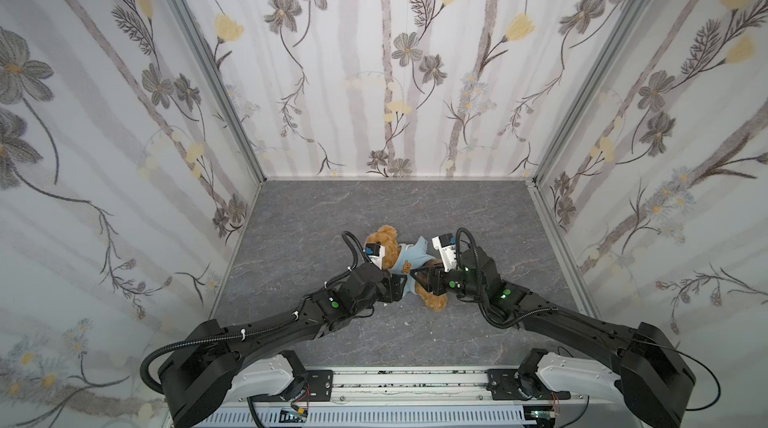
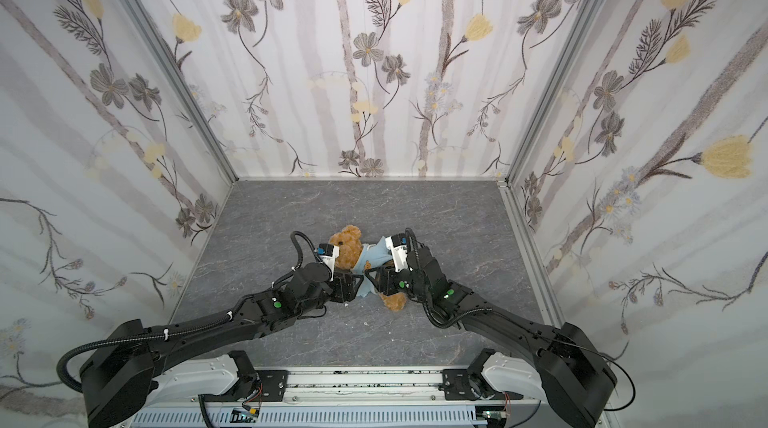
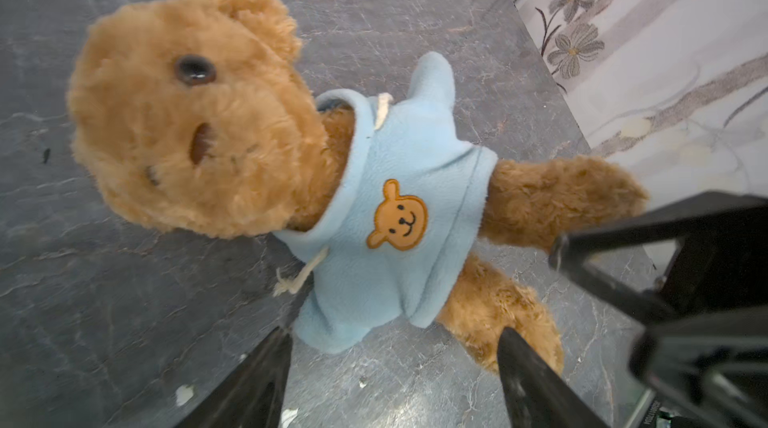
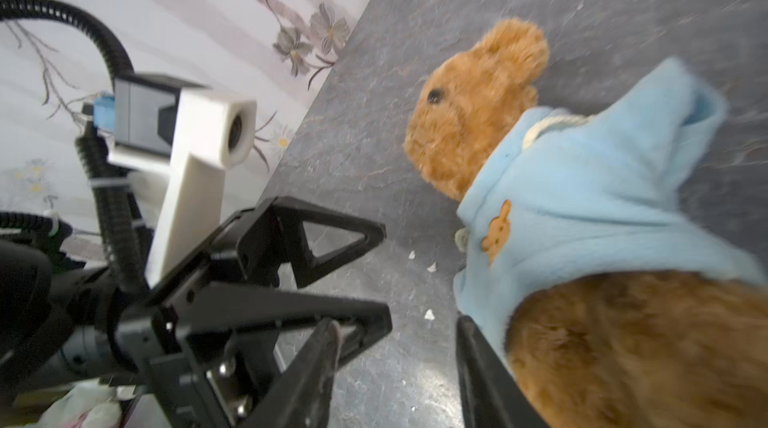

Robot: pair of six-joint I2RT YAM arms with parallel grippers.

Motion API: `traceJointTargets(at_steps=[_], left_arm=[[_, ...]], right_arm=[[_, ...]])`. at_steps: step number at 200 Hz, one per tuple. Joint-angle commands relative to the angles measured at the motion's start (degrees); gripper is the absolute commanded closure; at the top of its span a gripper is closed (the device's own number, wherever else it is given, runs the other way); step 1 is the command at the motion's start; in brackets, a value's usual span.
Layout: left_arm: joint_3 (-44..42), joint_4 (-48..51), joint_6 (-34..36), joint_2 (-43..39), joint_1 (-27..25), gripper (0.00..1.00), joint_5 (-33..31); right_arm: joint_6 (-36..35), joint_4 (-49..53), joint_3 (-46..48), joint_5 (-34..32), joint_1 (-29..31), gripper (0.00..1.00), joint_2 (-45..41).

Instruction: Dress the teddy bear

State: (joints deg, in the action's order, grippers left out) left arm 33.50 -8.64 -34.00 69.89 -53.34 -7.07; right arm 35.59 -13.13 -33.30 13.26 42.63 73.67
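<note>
No word or number can be read. The only sign is a brown smiling bear-face emblem [image 3: 397,216] stitched on the light-blue hooded top [image 3: 415,147]. Dark print on a white camera mount [image 2: 399,254] in a top view is too blurred to read.
</note>
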Motion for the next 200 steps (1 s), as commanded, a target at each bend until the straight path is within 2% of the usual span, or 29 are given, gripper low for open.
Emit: traceJointTargets(at_steps=[1, 11, 29, 49, 59, 78, 86, 98, 119, 136, 156, 177, 200], left_arm=[[3.78, -0.68, 3.23, 4.96, -2.51, 0.22, -5.69], [5.63, -0.13, 3.67, 7.78, -3.39, 0.22, -7.78], [9.12, 0.68, 5.36, 12.90, -4.46, 0.24, -9.56], [11.92, 1.06, 6.19, 18.30, -5.18, 0.27, -9.80], [12.99, 1.32, 6.58, 20.24, -5.38, 0.31, -9.95], [13.77, 2.23, 7.98, 22.57, -5.33, 0.43, -12.23], [13.86, 2.85, 8.90, 22.99, -5.20, 0.47, -13.16], [13.57, 3.43, 10.13, 22.81, -4.71, 0.54, -14.07], [12.40, 3.82, 12.46, 21.41, -3.47, 0.66, -14.47], [11.61, 3.57, 15.27, 20.86, -2.34, 0.75, -13.66], [11.87, 3.46, 20.85, 21.34, -1.45, 0.86, -12.68], [11.77, 3.29, 26.19, 20.99, -0.36, 0.97, -11.76], [11.60, 2.95, 28.46, 19.55, 1.77, 1.00, -6.15]], right_arm=[[-4.08, 7.18, -0.71, -9.88, -3.82, 0.42, -3.75], [-4.93, 9.93, -0.75, -13.48, -5.86, 0.37, -5.11], [-6.55, 11.79, -0.28, -15.64, -9.32, 0.29, -5.99], [-7.68, 11.90, -0.55, -13.76, -11.39, 0.26, -4.00], [-7.89, 11.72, -1.04, -11.25, -11.65, 0.26, -1.87], [-7.82, 11.01, -1.02, -7.26, -11.63, 0.33, 2.27], [-7.38, 10.30, -0.37, -5.93, -11.55, 0.41, 3.59], [-6.11, 8.66, 1.33, -4.59, -11.45, 0.51, 3.77], [-2.51, 5.57, 5.02, -2.66, -10.33, 0.61, 2.29], [1.19, 2.73, 7.32, -1.70, -7.36, 0.63, 1.16], [3.31, -0.06, 8.60, -1.95, -2.78, 0.59, -0.89], [-2.77, 3.29, 7.18, -8.99, -0.49, 0.52, -5.48], [-16.23, 1.14, 6.57, -13.24, 0.10, 0.43, -9.79]])
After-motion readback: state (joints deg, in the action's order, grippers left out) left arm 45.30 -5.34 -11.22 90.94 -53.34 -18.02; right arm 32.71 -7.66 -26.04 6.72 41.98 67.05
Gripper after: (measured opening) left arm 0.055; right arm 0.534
